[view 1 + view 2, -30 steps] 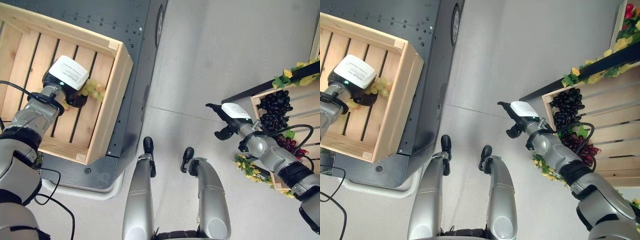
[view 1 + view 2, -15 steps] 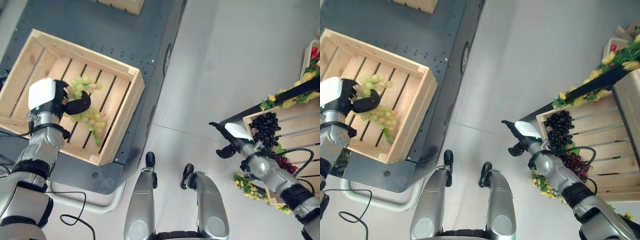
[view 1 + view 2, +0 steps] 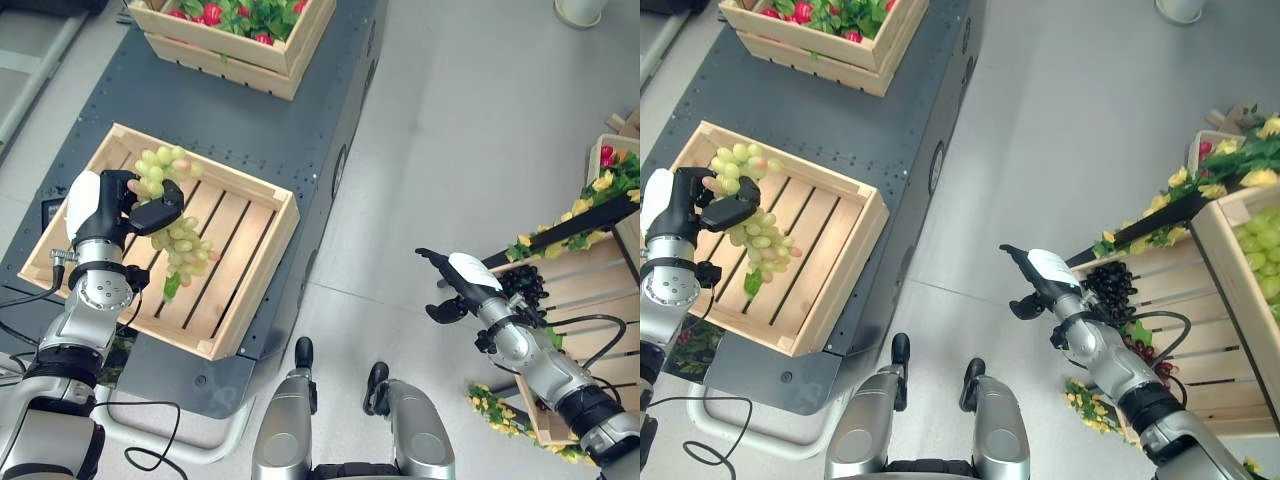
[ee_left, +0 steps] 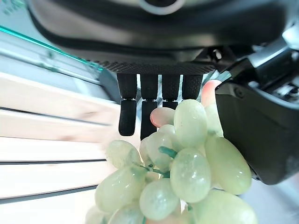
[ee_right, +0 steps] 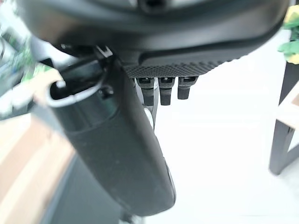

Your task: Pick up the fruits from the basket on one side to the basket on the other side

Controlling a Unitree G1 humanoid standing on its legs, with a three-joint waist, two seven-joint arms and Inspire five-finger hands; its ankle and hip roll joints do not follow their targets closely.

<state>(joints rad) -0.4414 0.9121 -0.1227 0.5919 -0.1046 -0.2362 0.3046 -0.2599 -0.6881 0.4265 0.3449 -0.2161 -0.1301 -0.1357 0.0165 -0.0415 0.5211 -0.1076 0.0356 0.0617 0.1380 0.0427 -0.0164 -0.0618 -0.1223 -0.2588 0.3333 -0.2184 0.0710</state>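
We see the left hand (image 3: 118, 205) raised over the slatted wooden crate (image 3: 245, 262) on the dark grey platform (image 3: 300, 140), thumb and fingers curled round the middle of a bunch of green grapes (image 3: 172, 228). The bunch hangs from the hand above the crate's slats, with a green leaf (image 3: 171, 287) dangling at its low end; whether the tip touches the slats we cannot tell. In the left wrist view the fingers (image 4: 140, 93) bend in behind the green grapes (image 4: 180, 168) and the thumb presses on them from the other side, so the fruit is pinched.

The right hand (image 3: 1035, 280) is out over the pale floor (image 3: 470, 130), well apart from the left, near the wooden shelf stand (image 3: 1240, 290) on the robot's right. It holds nothing; in the right wrist view the fingers (image 5: 161, 88) look relaxed and fairly straight, thumb alongside.

A bunch of dark purple grapes (image 3: 1108, 290) lies on the shelf stand just beside the right hand, with yellow-green leaves (image 3: 1170, 195) along the shelf edge and more green grapes (image 3: 1262, 235) in a crate at the far right. Farther along the platform, a second wooden crate (image 3: 235, 60) holds red fruit and green leaves (image 3: 240, 15).
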